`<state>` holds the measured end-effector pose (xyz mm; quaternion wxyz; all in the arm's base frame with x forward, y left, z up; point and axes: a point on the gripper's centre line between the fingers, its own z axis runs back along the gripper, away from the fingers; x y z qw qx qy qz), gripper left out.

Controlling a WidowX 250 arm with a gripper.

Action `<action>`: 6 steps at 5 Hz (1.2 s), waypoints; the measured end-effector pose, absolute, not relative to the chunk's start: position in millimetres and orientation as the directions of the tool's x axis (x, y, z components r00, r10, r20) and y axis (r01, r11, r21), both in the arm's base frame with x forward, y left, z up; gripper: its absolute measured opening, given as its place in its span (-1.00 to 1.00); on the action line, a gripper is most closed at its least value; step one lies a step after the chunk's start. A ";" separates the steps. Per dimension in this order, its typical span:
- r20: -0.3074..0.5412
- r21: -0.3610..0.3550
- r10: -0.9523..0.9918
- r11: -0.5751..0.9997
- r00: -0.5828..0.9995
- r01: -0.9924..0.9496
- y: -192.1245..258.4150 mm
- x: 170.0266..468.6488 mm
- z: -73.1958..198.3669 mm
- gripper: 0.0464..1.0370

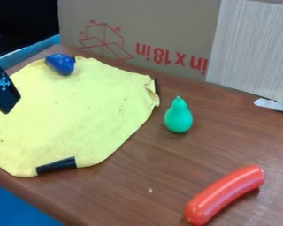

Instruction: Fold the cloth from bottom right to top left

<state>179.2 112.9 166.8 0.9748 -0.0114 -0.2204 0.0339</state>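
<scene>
At the left edge of the camera view is my black gripper (pixel 4 92); I cannot tell how far open it is or whether it holds anything. A broad yellow fabric cloth (pixel 73 114) lies spread on a brown wooden table (pixel 138 176), its right edge crumpled. A glossy blue rounded toy (pixel 60 64) rests at its far edge. Right of it stands a green pear-shaped toy (pixel 178 118); nearer lies a curved red toy sausage (pixel 225 194).

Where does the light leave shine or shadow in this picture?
Camera view: a pale gloss along the red sausage, with a dark shadow beside its lower edge; the yellow cloth looks matte, without strong glare; the background at top left is nearly black.
</scene>
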 end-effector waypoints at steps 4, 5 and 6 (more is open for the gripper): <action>0.432 0.136 -0.177 0.982 0.884 0.131 79.7 188.9 128.5 0.93; 0.378 0.145 -0.273 0.961 0.884 0.235 73.1 195.8 114.6 0.93; 0.340 0.141 -0.349 0.937 0.873 0.320 69.4 200.2 106.8 0.93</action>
